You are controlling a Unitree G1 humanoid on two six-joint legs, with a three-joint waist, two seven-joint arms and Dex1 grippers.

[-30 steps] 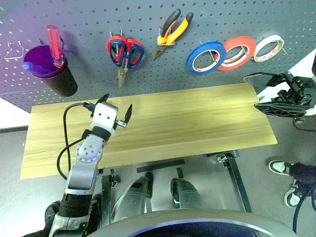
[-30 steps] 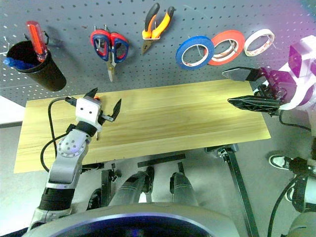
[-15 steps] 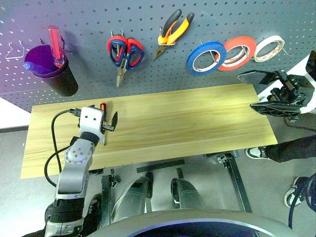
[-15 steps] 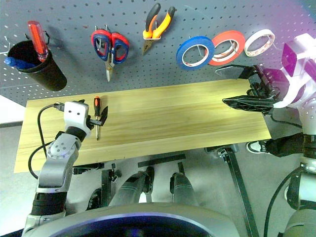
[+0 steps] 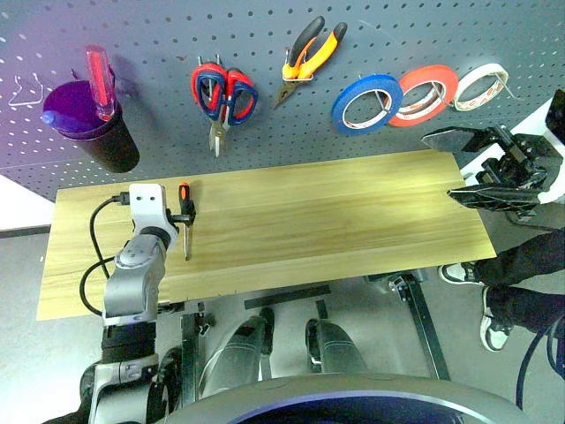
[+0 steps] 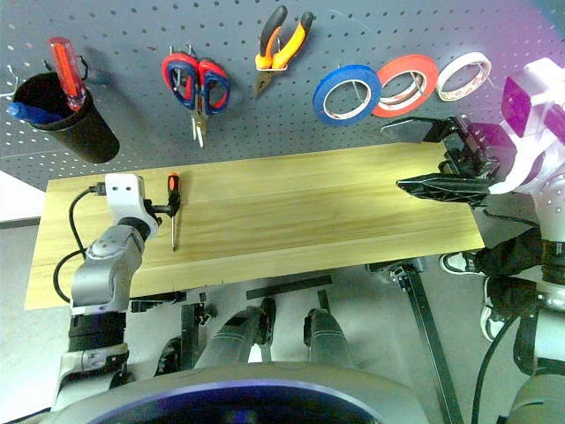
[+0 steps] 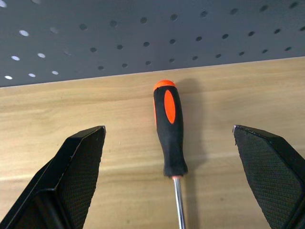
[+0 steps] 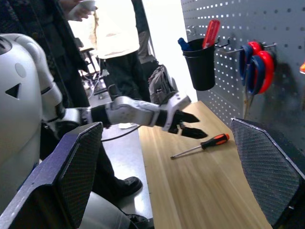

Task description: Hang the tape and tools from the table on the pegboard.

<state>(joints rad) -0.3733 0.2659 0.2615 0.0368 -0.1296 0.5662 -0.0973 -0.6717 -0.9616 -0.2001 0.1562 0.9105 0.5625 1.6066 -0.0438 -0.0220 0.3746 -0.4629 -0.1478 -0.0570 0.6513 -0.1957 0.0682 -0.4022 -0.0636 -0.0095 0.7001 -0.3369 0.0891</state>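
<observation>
**Left claw spread wide over the last tool on the table**

Left gripper [image 7: 169, 157] hangs low over the table [image 5: 353, 221] near its left end, released, its two black fingers [image 7: 78, 162] standing well apart either side of the small screwdriver [image 5: 184, 212]. The screwdriver lies flat on the wood, orange-tipped handle toward the pegboard [image 5: 265, 106] and thin shaft pointing back toward the table's front edge; neither finger touches it. I judge the step in hand to be the pick-up of this screwdriver: it looks to be the only thing left on the tabletop.

Up on the pegboard, going left to right, sit a black cup [image 5: 101, 132] with a big red-handled screwdriver in it, the scissors [image 5: 222, 93], the pliers [image 5: 305, 57], then the blue tape [image 5: 368, 102], a red-orange roll and a cream-white roll. So most of the job appears done.

The next move calls for lowering a touch and clenching on the black handle, which is slim and round and may roll if only one finger reaches it first. The lift then needs care: the handle end lies close to the pegboard's lower edge, so room behind it is tight, while the wood to the right is bare and open.

Right gripper [image 5: 481, 168] hovers at the table's far right end, also released and holding nothing, pointing inward. A person's legs and shoes [image 5: 503, 305] stand just past that corner, so swings to the right have little margin.
</observation>
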